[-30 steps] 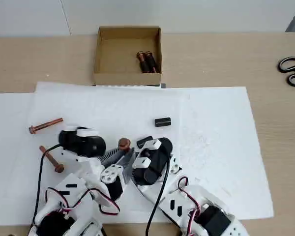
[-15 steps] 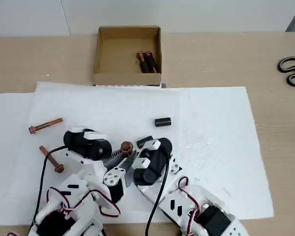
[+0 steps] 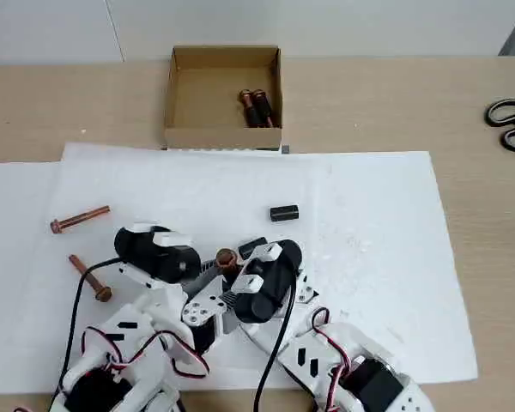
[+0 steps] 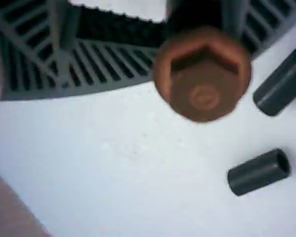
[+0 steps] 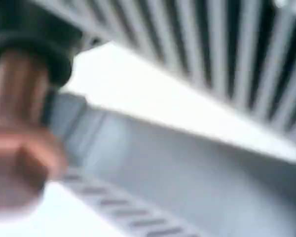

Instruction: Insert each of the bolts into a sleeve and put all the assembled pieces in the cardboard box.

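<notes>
Above paper (image 3: 369,257), right wrist view shows bolt (image 5: 15,123) (seemingly) in sleeve (image 5: 29,42).

- bolt (image 4: 202,74): coppery metal, dull sheen
- sleeve (image 4: 259,172): black, matt, smooth
- cardboard box (image 3: 167,103): brown, matt card
- paper sheet (image 3: 369,257): white, matt
- table (image 3: 395,103): smooth wood-look top
</notes>
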`<state>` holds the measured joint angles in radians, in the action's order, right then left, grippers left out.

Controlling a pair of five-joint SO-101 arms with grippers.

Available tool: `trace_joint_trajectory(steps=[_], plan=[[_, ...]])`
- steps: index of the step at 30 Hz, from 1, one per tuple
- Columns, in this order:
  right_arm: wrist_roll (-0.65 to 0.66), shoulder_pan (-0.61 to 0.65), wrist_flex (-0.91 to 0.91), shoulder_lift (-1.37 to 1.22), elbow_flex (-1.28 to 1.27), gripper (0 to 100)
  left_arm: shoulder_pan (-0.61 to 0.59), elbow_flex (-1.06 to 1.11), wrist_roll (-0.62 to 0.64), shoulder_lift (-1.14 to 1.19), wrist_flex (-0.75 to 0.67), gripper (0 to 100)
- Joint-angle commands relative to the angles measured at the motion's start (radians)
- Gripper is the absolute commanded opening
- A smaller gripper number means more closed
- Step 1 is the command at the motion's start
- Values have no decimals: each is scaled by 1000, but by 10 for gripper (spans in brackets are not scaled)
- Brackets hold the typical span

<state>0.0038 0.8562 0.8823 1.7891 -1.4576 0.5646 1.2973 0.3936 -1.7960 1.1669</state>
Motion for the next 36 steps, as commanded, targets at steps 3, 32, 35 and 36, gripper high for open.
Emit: trace_joint_trajectory(steps=[3,32,35,36], plan=[[11,4,-35,12,17,2,-91,-47,-97,0,5,199],[-32,-437,53,1,5,2,-689,173,-181,-5,-57,6],[-60,-503,90,-5,58,2,-707,312,-180,-5,-166,6],[-60,-503,97,-21,81,2,-704,349,-178,-5,-195,6]])
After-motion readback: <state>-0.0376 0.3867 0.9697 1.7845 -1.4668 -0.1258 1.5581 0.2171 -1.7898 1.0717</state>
